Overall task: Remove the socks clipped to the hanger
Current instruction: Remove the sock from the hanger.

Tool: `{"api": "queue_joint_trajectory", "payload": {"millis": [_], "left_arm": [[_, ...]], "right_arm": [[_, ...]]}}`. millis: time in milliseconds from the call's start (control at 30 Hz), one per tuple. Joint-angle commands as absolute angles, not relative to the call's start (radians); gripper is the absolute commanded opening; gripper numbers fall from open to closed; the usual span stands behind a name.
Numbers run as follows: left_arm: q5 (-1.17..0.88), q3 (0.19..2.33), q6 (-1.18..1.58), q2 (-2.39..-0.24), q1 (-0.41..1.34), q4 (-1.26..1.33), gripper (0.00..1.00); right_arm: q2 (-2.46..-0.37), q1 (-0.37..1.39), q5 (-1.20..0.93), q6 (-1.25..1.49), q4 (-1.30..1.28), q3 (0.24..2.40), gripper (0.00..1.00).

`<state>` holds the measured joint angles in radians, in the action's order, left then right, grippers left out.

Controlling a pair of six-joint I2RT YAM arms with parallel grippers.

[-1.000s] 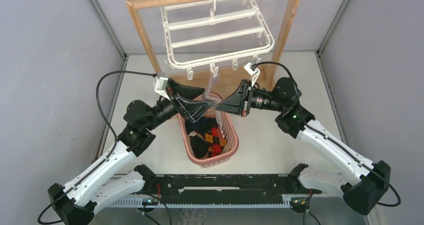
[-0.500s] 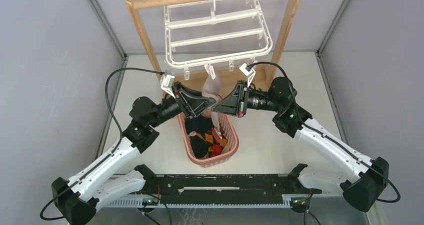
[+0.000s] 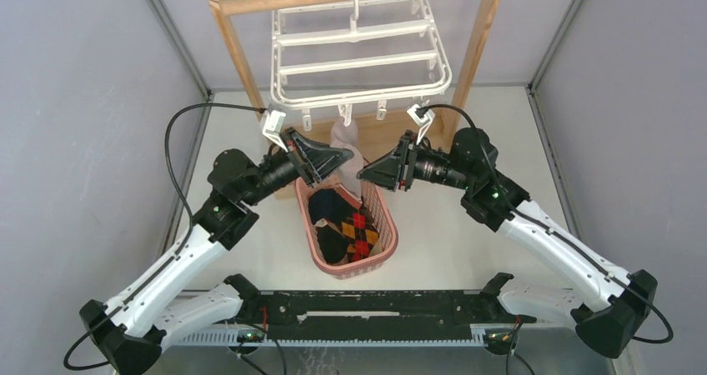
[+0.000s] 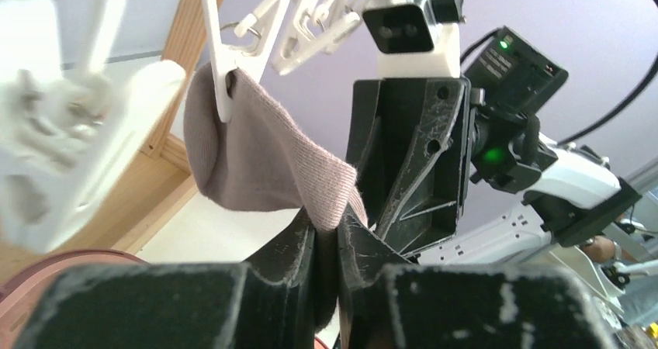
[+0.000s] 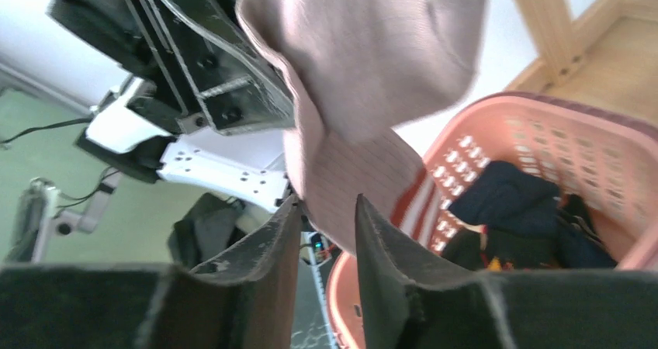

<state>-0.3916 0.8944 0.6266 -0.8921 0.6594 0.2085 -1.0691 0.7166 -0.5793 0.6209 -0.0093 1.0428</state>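
A single sock of greyish-mauve ribbed knit is seen hanging from one small white plastic clip beneath the hanger, a white plastic frame of parallel slats hooked over the round bar of the wooden rack. The soft fabric is folded into a rounded pouch below the clip.

In the left wrist view, the sock is pinched partway down by the left gripper, whose black, scuffed fingers are drawn almost together on the cloth. The right gripper is held just beside it with its jaws parted. The sock's ribbed cuff is seen hanging in the gap, but it cannot be told whether either pad touches it.

Directly below, a pink plastic basket with perforated walls is set on the table. Dark socks and a red-and-yellow argyle sock are heaped inside it.
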Motion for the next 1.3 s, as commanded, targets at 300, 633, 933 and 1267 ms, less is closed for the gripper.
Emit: {"api": "queue_joint_trajectory", "payload": {"millis": [300, 633, 933, 1267], "left_arm": [[-0.155, 1.116, 0.640, -0.907, 0.653, -0.132, 0.14], [-0.011, 1.154, 0.667, -0.911, 0.653, -0.250, 0.12], [-0.026, 1.157, 0.704, -0.919, 0.653, -0.267, 0.12], [-0.112, 1.157, 0.751, -0.886, 0.652, -0.233, 0.12]], "right_arm": [[-0.946, 0.972, 0.098, 0.275, -0.223, 1.108, 0.56], [-0.994, 1.290, 0.437, 0.081, -0.089, 1.107, 0.56], [-1.156, 1.330, 0.519, 0.049, -0.078, 1.184, 0.66], [-1.197, 1.157, 0.282, 0.148, -0.022, 1.185, 0.73]]}}
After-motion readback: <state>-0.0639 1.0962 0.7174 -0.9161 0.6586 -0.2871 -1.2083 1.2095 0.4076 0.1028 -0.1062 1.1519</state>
